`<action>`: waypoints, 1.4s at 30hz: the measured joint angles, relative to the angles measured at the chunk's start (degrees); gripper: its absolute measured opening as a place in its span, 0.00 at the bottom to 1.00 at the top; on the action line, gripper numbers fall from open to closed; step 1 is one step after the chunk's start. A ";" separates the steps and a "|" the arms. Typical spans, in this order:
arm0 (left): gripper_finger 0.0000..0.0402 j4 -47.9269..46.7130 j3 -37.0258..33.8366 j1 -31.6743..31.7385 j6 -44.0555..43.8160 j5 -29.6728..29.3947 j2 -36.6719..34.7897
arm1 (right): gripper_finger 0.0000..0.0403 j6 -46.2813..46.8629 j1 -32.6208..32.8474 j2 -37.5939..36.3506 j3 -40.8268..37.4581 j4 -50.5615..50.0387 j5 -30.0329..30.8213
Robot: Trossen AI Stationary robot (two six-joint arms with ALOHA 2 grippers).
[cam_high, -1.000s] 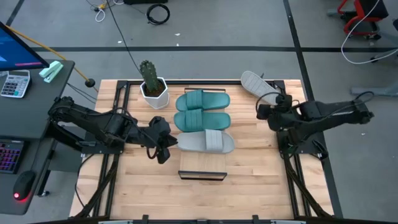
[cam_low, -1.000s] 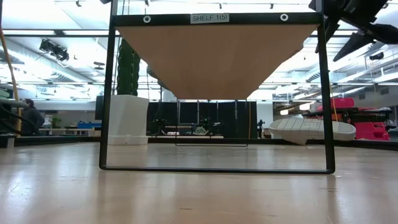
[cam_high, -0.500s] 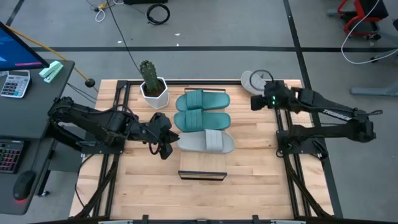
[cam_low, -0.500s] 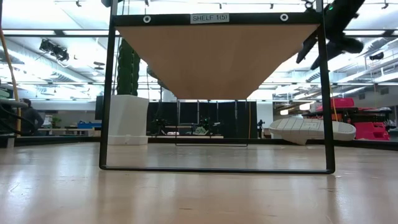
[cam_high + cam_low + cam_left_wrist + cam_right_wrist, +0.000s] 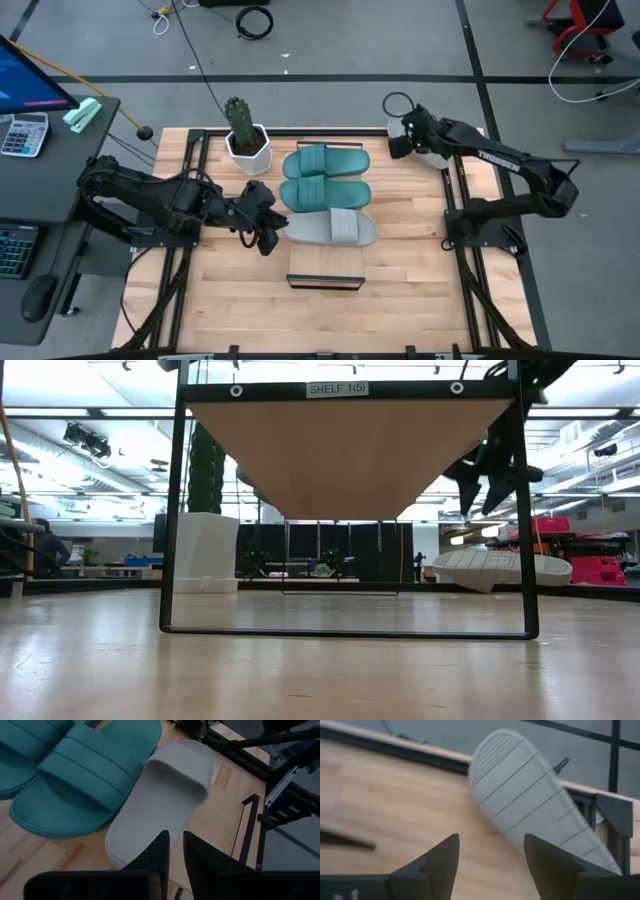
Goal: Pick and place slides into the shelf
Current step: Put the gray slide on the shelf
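Note:
Two teal slides (image 5: 325, 160) (image 5: 325, 193) and one light grey slide (image 5: 332, 228) lie side by side on the shelf (image 5: 325, 264), a raised light-wood board on a black frame (image 5: 350, 390). The other grey slide (image 5: 433, 155) lies sole up at the table's far right corner (image 5: 530, 790) (image 5: 500, 568). My right gripper (image 5: 398, 140) hangs open above it (image 5: 491, 840) (image 5: 485, 485). My left gripper (image 5: 272, 232) is shut to a narrow slit at the left end of the grey slide on the shelf (image 5: 165, 795) (image 5: 176, 840). My left gripper's fingertips (image 5: 164, 840) stand level at the rounded left end (image 5: 125, 852) of the grey slide on the shelf, coming from the table's left. I cannot tell whether they touch it.
A potted cactus (image 5: 243, 135) stands at the far edge, left of the shelf (image 5: 205, 530). Black frame rails run along both sides of the table (image 5: 460, 200). Bare planks (image 5: 400, 290) lie near the front edge. A desk with keyboard and calculator stands off the table's left.
My right gripper has swung from the table's right side toward the far edge and leftward, ending over the upturned grey slide, and has come lower in the low view. My left gripper has stayed almost still by the grey slide on the shelf. The slides have stayed put.

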 joint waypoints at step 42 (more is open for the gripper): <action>0.16 -0.04 0.00 0.02 -2.13 -0.02 0.02 | 0.53 -15.03 -17.82 29.07 24.59 -12.78 2.63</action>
